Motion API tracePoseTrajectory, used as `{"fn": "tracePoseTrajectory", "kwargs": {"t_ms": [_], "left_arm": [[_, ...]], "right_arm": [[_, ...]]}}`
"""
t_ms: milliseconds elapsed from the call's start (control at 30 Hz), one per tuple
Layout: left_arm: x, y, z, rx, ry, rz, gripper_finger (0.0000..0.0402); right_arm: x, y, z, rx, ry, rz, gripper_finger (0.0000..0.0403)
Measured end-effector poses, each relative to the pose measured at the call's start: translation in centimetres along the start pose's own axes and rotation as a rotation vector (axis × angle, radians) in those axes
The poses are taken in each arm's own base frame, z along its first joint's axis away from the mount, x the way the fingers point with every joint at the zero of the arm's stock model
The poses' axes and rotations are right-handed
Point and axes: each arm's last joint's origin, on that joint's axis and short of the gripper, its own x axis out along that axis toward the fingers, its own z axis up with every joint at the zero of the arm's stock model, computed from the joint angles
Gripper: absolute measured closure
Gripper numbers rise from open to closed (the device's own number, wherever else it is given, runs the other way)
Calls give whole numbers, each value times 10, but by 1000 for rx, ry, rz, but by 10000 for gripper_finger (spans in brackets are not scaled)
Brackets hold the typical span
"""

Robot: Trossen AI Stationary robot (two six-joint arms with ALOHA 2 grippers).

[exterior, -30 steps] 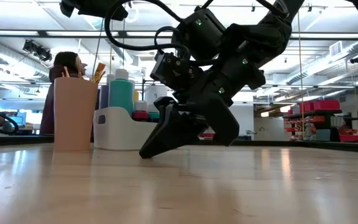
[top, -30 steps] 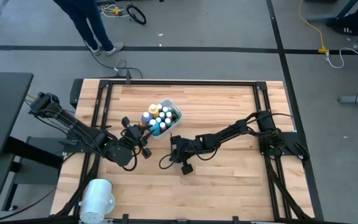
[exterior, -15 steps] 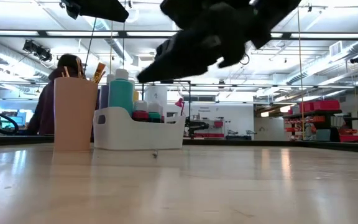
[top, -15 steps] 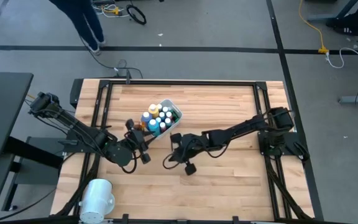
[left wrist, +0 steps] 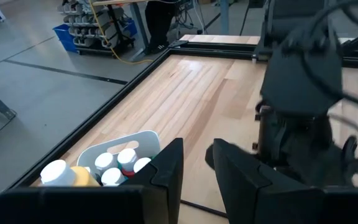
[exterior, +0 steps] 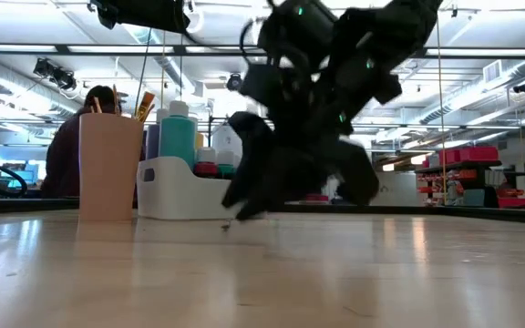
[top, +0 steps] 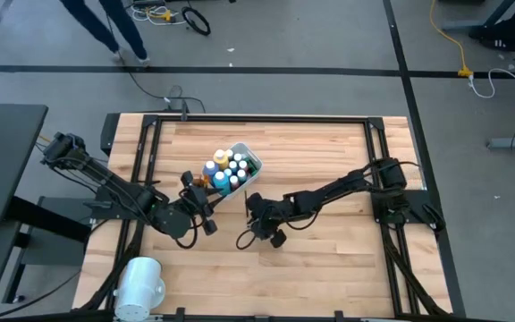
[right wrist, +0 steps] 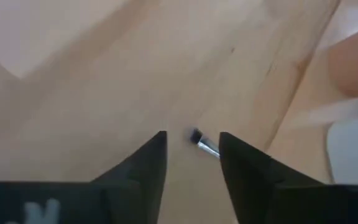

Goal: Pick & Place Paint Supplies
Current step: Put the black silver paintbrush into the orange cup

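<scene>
**Right wrist view: parted fingers over a brush end on the wood**

Right wrist view shows the right gripper (right wrist: pixel 191 155) with its two dark fingers standing apart, a gap between them, holding nothing. Just beyond that gap a small brush (right wrist: pixel 202 142), dark tip on a silvery ferrule, lies on the bare wooden table (right wrist: pixel 92 74); whether the fingers touch it I cannot tell.

From above, that gripper (top: pixel 256 228) sits at the frame's centre, just lower right of the white tub (top: pixel 251 175). The tub holds a cluster of paint bottles (top: pixel 226 170) with white caps and blue, teal and yellow bodies, packed upright.

The left gripper (top: pixel 206 215) waits lower left of the tub; in its wrist picture the fingers (left wrist: pixel 166 174) stand narrowly apart, empty, with the tub (left wrist: pixel 120 142) and bottles (left wrist: pixel 114 165) near.

The level view shows a tan cup (exterior: pixel 109 164) with thin sticks just left of the tub (exterior: pixel 190 187), a teal bottle (exterior: pixel 178 132) rising from it. A large white cylinder (top: pixel 139 286) lies at lower left.
</scene>
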Motion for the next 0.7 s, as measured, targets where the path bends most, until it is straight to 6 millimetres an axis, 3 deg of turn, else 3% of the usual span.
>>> {"fn": "tracePoseTrajectory", "kwargs": {"t_ms": [200,533,700], "left_arm": [[0,0,0,1,0,1,305],[0,0,0,1,1,1,305],[0,0,0,1,3,-4,305]], "right_arm": [[16,-4,-7,-47,-54,-16,219],[15,-24,-27,-29,-120,92,240],[12,-28,-26,-82,-142,85,241]]}}
